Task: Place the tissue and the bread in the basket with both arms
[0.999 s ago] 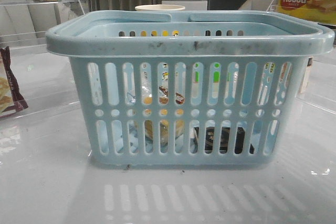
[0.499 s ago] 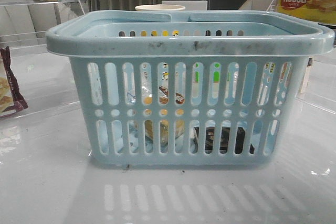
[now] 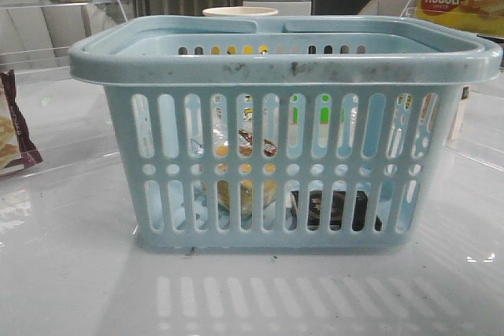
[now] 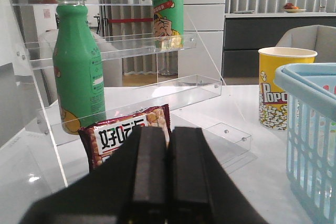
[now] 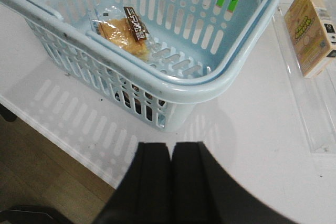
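The pale blue basket [image 3: 283,64] fills the middle of the front view and shows again in the right wrist view as the basket [image 5: 226,77]. Inside it lies the bread [image 5: 123,32] in its clear bag, also seen through the slots as the bread [image 3: 244,186]. The black tissue [image 3: 331,208] rests on the basket floor to the right of the bread. My left gripper [image 4: 168,135] is shut and empty, off to the basket's left. My right gripper [image 5: 169,148] is shut and empty, above the table near the basket's corner.
A maroon-edged snack packet [image 4: 123,135] and a green bottle [image 4: 77,61] on a clear shelf stand by my left gripper. A popcorn cup [image 4: 283,95] is behind the basket. A yellow nabati box [image 3: 461,1] sits at the back right, a tan box [image 5: 310,30] on a clear tray.
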`<state>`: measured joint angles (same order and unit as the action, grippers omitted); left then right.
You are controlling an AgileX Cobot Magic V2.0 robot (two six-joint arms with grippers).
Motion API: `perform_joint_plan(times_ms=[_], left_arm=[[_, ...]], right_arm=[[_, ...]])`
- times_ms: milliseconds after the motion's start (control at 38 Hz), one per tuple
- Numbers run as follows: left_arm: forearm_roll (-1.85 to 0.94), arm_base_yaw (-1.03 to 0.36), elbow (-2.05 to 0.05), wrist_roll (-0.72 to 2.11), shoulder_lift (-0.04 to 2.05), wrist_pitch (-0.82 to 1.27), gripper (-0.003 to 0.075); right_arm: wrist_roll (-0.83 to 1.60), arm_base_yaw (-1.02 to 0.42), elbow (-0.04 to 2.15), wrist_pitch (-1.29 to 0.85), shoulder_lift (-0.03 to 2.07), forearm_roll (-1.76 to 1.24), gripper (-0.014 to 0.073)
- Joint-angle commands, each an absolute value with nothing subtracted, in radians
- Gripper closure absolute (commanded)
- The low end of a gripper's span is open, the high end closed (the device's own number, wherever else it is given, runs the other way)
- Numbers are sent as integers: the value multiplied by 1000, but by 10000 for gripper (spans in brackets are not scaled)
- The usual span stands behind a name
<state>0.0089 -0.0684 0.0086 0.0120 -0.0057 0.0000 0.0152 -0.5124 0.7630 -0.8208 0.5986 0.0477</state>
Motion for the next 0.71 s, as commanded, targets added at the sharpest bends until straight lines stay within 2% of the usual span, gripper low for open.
perform_joint_plan(times_ms=[0,342,683], left_arm=[[0,-76,7,14,-24,-92,629],[0,-76,7,14,-22,-92,629],[0,-76,7,14,-22,-92,629]], right_arm=[[26,-500,757,-696,572,85,539],[26,-220,394,-196,284,86,539],[20,-89,58,63,17,85,539]])
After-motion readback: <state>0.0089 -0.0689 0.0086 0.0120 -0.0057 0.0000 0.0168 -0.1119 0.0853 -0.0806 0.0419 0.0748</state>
